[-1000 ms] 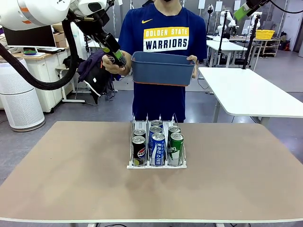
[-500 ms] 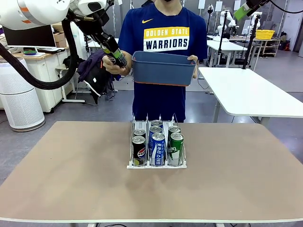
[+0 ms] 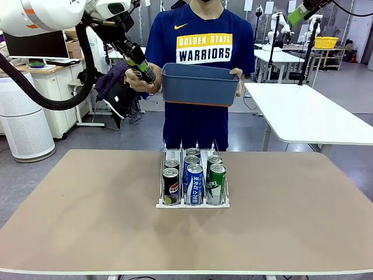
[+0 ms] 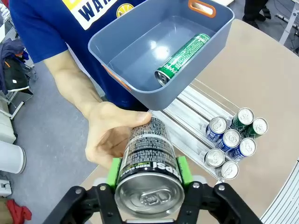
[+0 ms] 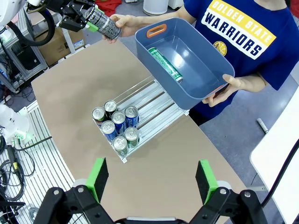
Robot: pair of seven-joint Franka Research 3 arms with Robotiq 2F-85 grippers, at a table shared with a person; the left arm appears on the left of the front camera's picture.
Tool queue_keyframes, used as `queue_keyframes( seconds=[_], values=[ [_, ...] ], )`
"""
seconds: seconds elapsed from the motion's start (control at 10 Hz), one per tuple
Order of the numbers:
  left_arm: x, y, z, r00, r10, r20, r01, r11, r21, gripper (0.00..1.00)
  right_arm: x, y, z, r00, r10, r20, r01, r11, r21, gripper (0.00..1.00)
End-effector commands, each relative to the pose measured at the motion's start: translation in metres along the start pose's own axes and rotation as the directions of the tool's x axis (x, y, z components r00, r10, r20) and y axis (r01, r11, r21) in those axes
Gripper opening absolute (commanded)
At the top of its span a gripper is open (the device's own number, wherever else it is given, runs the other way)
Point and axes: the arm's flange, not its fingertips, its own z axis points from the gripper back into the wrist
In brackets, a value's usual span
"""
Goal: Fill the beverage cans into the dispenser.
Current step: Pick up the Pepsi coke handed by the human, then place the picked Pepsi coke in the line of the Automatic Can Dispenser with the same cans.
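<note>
My left gripper (image 4: 148, 173) is shut on a black Pepsi can (image 4: 148, 140), held high beyond the table's far edge at the left end of the tub. In the front view this gripper (image 3: 140, 63) and can (image 3: 148, 74) are against the person's hand (image 3: 135, 81), whose fingers touch the can. The person holds up a dark blue tub (image 3: 201, 86) with one green can (image 4: 183, 57) lying inside. The clear dispenser (image 3: 192, 204) stands mid-table with several upright cans (image 3: 194, 182) at its near end. My right gripper (image 5: 152, 179) hangs open high above the table, holding nothing.
The brown table (image 3: 87, 221) has free room on both sides of the dispenser. The dispenser's far lane ends (image 5: 154, 100) hold no cans. The person stands at the far edge. A white table (image 3: 309, 116) is behind on the right.
</note>
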Motion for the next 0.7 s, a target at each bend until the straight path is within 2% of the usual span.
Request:
queue_keyframes(
  seconds=[0.0, 0.1, 0.6],
  values=[
    [0.0005, 0.0012, 0.0028, 0.999, 0.031, 0.019, -0.032, 0.998, 0.055, 0.0, -0.001, 0.0004, -0.0013, 1.0, -0.001, -0.002, 0.001, 1.0, 0.002, 1.0],
    [0.0, 0.0, 0.0, 1.0, 0.0, 0.0, 0.0, 1.0, 0.0, 0.0, -0.001, 0.0004, -0.0013, 1.0, -0.001, -0.002, 0.001, 1.0, 0.002, 1.0],
    [0.0, 0.0, 0.0, 1.0, 0.0, 0.0, 0.0, 1.0, 0.0, 0.0, -0.001, 0.0004, -0.0013, 1.0, -0.001, -0.002, 0.001, 1.0, 0.002, 1.0]
  ],
)
